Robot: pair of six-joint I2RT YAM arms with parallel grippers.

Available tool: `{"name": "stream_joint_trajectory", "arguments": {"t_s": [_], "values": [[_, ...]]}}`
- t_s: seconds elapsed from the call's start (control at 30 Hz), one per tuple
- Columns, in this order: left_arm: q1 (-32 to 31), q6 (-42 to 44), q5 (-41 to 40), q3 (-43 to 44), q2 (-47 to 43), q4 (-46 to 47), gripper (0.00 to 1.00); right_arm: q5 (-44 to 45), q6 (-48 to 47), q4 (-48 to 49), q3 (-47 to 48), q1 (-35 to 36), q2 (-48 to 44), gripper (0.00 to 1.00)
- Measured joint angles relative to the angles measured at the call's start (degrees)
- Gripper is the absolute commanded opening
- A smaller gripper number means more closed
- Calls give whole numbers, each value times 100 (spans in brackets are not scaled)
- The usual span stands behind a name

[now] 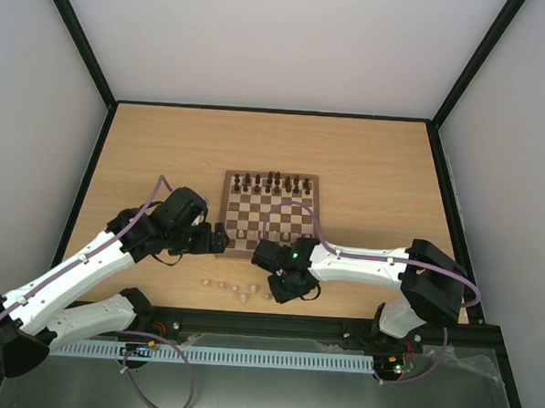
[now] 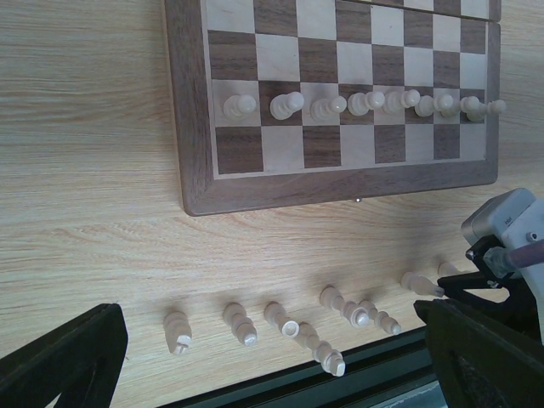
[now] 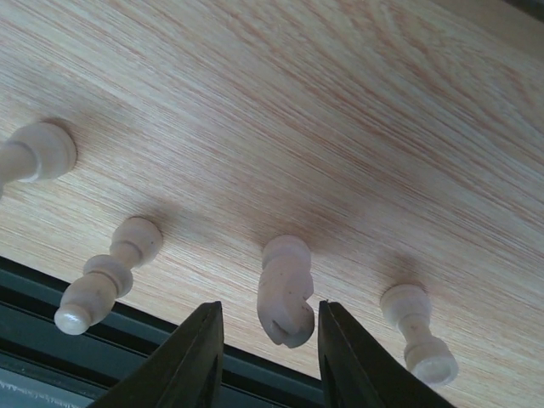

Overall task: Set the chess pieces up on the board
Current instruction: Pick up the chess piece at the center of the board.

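Got the right gripper (image 3: pixel 267 327) down around a tiny cream wooden knight (image 3: pixel 285 289), one black finger each side. Not clamped yet, with a sliver of gap showing on one flank, so not holding anything. Hard to tell from this angle whether upright or toppled.

Parked just off the near edge of the square chequered wooden chessboard (image 2: pixel 183 102), on the light-wood tabletop (image 3: pixel 340 127), right by the black rail (image 3: pixel 51 357). More loose cream chessmen (image 2: pixel 240 323) strung along that same near edge, two just beside the knight.

Left gripper (image 2: pixel 268 340) off the board's near-left corner, spread wide, empty.

On the board itself: a row of cream pawns (image 2: pixel 365 102) one rank in from the near edge, dark brown pieces (image 1: pixel 272 181) along the far edge.

Worried about an off-centre pinch on that rounded shape. Could squirt out, knock a neighbour or skid against the rail. Might also come up tilted and tip over on its square.
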Motion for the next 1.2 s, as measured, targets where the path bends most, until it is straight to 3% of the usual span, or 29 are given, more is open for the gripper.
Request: {"name": "stream_joint_trajectory", "arguments": {"t_s": [0.5,0.73,0.97,1.2], "values": [[0,-20,2,-74,-28,0,99,87,15,35,-116,0,-2,4],[0,-17,20,-74,-28,4,99,205,144,-70,-17,2,-33,5],[0,-11,22,-74,-20,0,99,658,420,-745,960,-4,-146,5],[0,-11,13,-72,-7,-7,99,879,697,-1316,1250,-496,-278,5]]}}
